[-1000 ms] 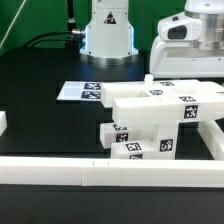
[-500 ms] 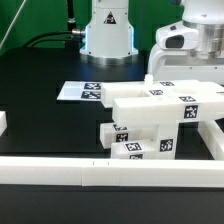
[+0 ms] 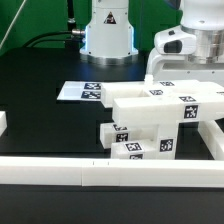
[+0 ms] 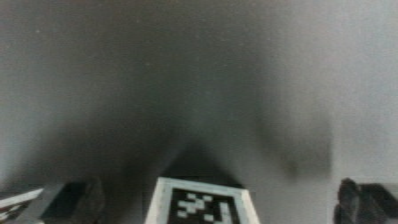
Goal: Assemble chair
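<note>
The chair's white tagged parts point(image 3: 160, 112) stand stacked together right of the middle of the black table, a long block on top and a tagged block point(image 3: 135, 142) at the front below. My gripper point(image 3: 198, 68) hangs just behind and above their far right end; the parts hide its fingertips. In the wrist view the gripper point(image 4: 222, 205) is open: a dark finger point(image 4: 370, 202) shows on one side, a fainter one on the other, and a white tagged face point(image 4: 199, 203) lies between them, untouched. Another tagged white edge shows at the lower left corner; the rest there is blurred grey.
The marker board point(image 3: 82, 92) lies flat to the exterior view's left of the parts. A long white rail point(image 3: 60, 172) runs along the front and another rail point(image 3: 212, 140) stands at the right. The arm's base point(image 3: 108, 35) is at the back.
My gripper has come down and a little toward the exterior view's left, closer to the back of the stacked parts. Its jaws have stayed open. The parts have not moved.
</note>
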Tool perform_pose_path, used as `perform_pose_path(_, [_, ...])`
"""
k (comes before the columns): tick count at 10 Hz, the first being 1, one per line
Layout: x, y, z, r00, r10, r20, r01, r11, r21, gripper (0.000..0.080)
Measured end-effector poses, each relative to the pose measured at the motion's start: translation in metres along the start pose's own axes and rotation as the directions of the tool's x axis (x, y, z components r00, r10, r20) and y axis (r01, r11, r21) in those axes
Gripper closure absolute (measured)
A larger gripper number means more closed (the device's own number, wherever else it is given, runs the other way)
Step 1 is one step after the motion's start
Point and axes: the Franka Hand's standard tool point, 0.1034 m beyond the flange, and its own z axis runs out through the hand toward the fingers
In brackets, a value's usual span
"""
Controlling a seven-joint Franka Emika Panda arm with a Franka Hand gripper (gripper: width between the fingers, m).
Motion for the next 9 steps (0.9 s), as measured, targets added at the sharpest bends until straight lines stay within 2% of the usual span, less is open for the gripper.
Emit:
perform_pose_path(6, [0.017,0.004,0.000,1.000,0.020,-0.014,-0.020,1.000,0.005,0.0151])
perform_pose_path(9, [0.018,0.004,0.000,1.000,0.022,-0.016,-0.022,1.000,0.005,0.0151])
